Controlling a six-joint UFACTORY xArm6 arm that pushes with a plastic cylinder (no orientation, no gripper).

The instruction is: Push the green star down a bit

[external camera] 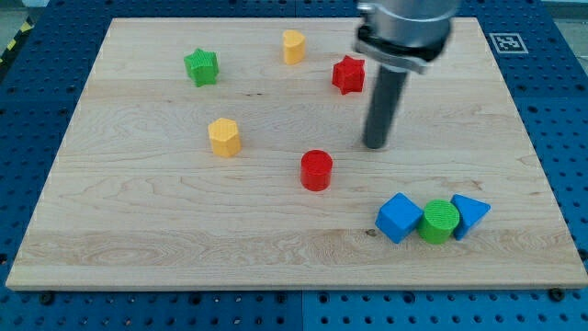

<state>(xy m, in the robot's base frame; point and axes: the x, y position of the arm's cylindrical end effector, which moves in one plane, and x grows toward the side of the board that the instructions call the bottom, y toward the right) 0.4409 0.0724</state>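
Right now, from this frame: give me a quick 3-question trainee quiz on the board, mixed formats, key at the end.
1. True or false: my tip is touching the green star.
2. Multiple choice: which block sits between the two blue blocks at the view's bottom right? A) red cylinder B) green cylinder C) yellow block
3. Fill in: the block nearest my tip, up and to the view's left of it, is the red ____.

Key:
1. False; the tip stands well to the view's right of the star.
2. B, the green cylinder, between the blue cube and the blue triangle.
3. star.
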